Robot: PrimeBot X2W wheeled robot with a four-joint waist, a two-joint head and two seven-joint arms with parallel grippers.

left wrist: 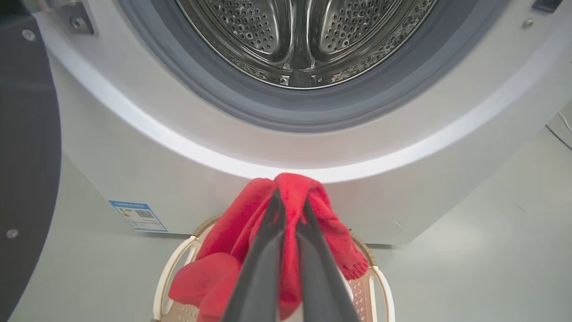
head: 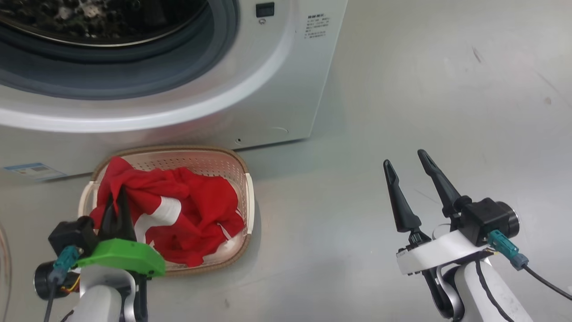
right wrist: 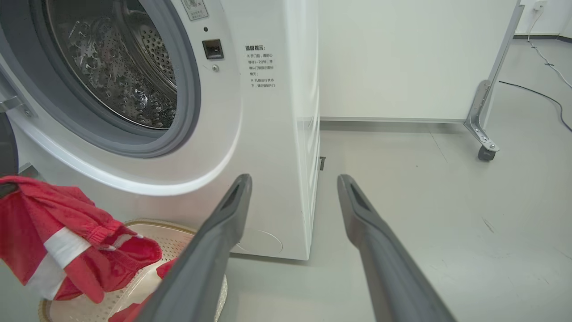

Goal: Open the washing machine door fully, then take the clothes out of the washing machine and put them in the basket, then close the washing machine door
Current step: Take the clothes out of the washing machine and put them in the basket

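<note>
Grey floor (head: 424, 89), basket (head: 210, 166) just before washer (head: 268, 89). Clothes (head: 201, 210) heaped in basket, top fold clamped in left jaws. Right jaws apart, empty. Risk: arm retreating before release drags clothes out onto floor.

We take this for a lab or test room, not a home. Ahead and left of the right claw (right wrist: 293, 180), the washing machine (right wrist: 268, 134) stands free on a bare, scuffed grey floor (right wrist: 424, 201). Beyond the claw's tips, a white partition panel (right wrist: 402, 58) sits on a metal leg (right wrist: 494, 67) with a caster (right wrist: 486, 153). A loose cable (right wrist: 532, 91) trails over the floor far to the claw's right.
</note>
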